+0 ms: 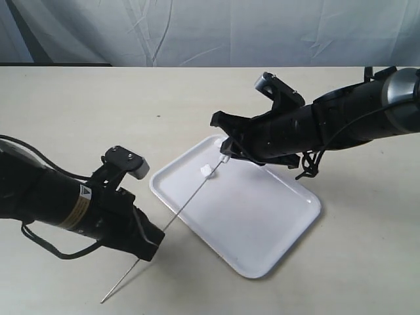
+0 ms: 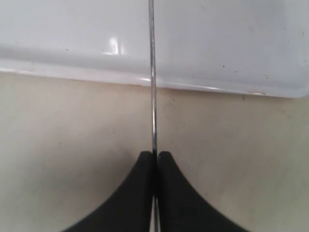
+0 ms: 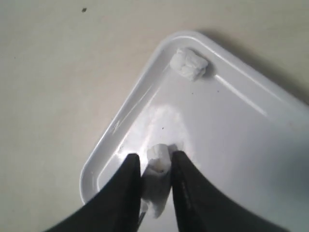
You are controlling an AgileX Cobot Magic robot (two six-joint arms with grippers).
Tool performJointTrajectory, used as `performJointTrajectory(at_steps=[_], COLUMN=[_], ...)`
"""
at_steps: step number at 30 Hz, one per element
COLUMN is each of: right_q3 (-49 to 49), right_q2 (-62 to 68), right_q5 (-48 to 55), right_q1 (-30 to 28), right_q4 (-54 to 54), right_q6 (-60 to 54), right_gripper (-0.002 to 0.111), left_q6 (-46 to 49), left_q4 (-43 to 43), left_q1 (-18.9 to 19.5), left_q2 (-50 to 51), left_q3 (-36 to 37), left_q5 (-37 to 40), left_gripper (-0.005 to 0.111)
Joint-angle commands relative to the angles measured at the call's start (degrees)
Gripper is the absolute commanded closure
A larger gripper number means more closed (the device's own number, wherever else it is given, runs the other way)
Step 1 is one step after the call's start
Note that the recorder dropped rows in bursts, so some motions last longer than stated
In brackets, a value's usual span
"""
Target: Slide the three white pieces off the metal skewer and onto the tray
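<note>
Beige tabletop [image 1: 197,98]; we log the left gripper [image 1: 153,241] clamped on the metal skewer [image 1: 178,211], its axis slanting over the tray [image 1: 289,239] to the right gripper [image 1: 226,155]. That one pinches a white piece [image 3: 158,158] near the tip; second piece [image 1: 206,170] lies loose on the tray, third piece [image 3: 190,64] lies in the tray corner.

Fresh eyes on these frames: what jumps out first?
The thin metal skewer slants from the table over the white tray, pinched near its lower end by the left gripper. At its upper end the right gripper closes on a white piece, with a second piece loose on the tray just below. A third piece lies loose in the tray's corner.
</note>
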Motion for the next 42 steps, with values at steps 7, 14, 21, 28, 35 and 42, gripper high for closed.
performJointTrajectory(at_steps=[7,14,21,28,35,42], right_q3=[-0.2,-0.3,-0.3,-0.1,-0.1,-0.1], right_q2=[0.2,0.2,0.2,3.1,6.5,5.3], right_q5=[-4.2,-5.2,-4.7,2.1,3.6,5.1], right_q1=[-0.2,-0.2,-0.2,0.1,3.3,3.3], right_q4=[1.2,1.7,0.8,-0.1,-1.4,-3.6], right_q6=[-0.3,-0.4,-0.5,-0.3,-0.2,-0.2], right_gripper=[0.086,0.086,0.086,0.086,0.086,0.059], left_q6=[0.2,-0.5,-1.1,-1.9,-1.9,-1.6], left_q4=[0.7,0.7,0.7,0.7,0.7,0.7], left_q1=[-0.2,-0.2,-0.2,-0.2,-0.2,-0.2], left_q2=[-5.5,-6.0,-6.2,-7.5,-7.2,-1.7], left_q3=[2.9,4.9,4.8,2.3,-1.6,-2.3], left_q5=[1.1,2.6,6.1,10.6,12.7,12.7], left_gripper=[0.107,0.107,0.107,0.107,0.107,0.107])
